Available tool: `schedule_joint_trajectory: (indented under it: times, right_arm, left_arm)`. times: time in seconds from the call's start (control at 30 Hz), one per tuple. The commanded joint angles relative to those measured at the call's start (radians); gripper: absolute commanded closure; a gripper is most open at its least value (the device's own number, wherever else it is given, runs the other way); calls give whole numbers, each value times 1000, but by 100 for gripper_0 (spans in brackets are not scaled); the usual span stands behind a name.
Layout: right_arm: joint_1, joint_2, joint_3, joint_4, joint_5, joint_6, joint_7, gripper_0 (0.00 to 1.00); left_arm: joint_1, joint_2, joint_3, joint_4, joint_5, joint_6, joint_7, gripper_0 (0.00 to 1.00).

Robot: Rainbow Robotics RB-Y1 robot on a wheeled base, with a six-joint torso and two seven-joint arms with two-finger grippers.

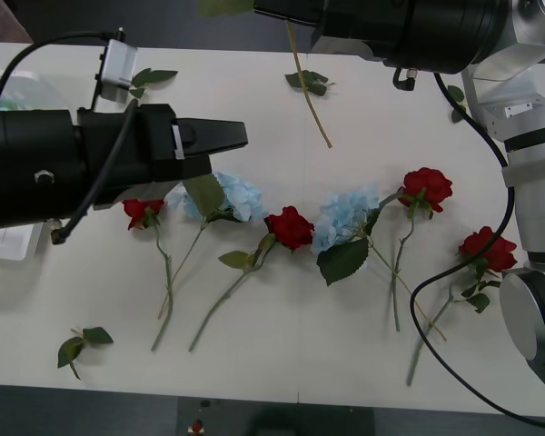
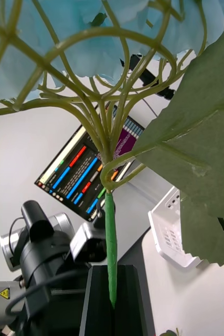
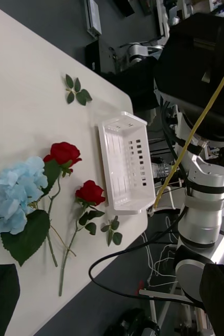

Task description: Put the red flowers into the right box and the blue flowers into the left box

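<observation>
– Right gripper (image 2: 112, 287): we log it clamped on the green stem of one of the blue flowers (image 2: 49, 31). The head and big leaf crowd the right wrist view, so we can't see where this gripper hangs over the table (image 1: 272, 363).

– Agreed. From the front we make out just the stem (image 1: 311, 95) dangling below the right arm; the bloom is cut off at the top edge. Left gripper (image 1: 225, 147)?

– Spread wide and empty, above the table's left part. Its fingers (image 3: 1, 294) sit at the two corners of its own wrist view.

– Flowers on the table: four red flowers (image 1: 289, 227) and two more blue ones (image 1: 232, 195) in a loose row. The left arm covers part of the leftmost rose and the nearest blue head.

– Right box (image 3: 125, 163): white, slotted, at the table's right end, nothing in it that we can see. Left box (image 1: 9, 243): just a translucent rim showing past the left arm; its contents are hard to make out.

– Writing?

– Monitor (image 2: 85, 178) behind the held flower shows coloured bars, text too small for us. Yellow warning sticker (image 2: 4, 293) on the robot: a triangle symbol, wording unreadable.
</observation>
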Motion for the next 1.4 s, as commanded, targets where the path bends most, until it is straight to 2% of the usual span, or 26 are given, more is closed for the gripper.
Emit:
schedule_joint_trajectory:
  times: [0.03,0.2,0.47,0.63,0.97,1.0,1.07,1.1,1.4]
  right_arm:
    - [-44,1,4,-36,0,0,-30,100]
    - [-44,1,4,-36,0,0,-30,100]
    - [-44,1,4,-36,0,0,-30,100]
    - [-44,1,4,-36,0,0,-30,100]
    - [-44,1,4,-36,0,0,-30,100]
    - [-44,1,4,-36,0,0,-30,100]
    - [-44,1,4,-36,0,0,-30,100]
    - [-44,1,4,-36,0,0,-30,100]
    - [-44,1,4,-36,0,0,-30,100]
  left_arm:
    - [-48,-69,-91,-25,-88,-57,-24,0]
    - [-74,-128,-199,-25,-225,-138,-15,0]
    - [-125,-193,-229,-8,-350,-152,-4,0]
    - [-146,-210,-241,17,-379,-170,-9,0]
    - [-155,-211,-327,86,-455,-324,-30,0]
    - [-157,-211,-330,86,-464,-324,-30,24]
    - [-157,-211,-332,86,-465,-324,-28,98]
    - [-158,-211,-332,86,-464,-324,-28,100]
    - [-160,-207,-332,86,-458,-324,-28,100]
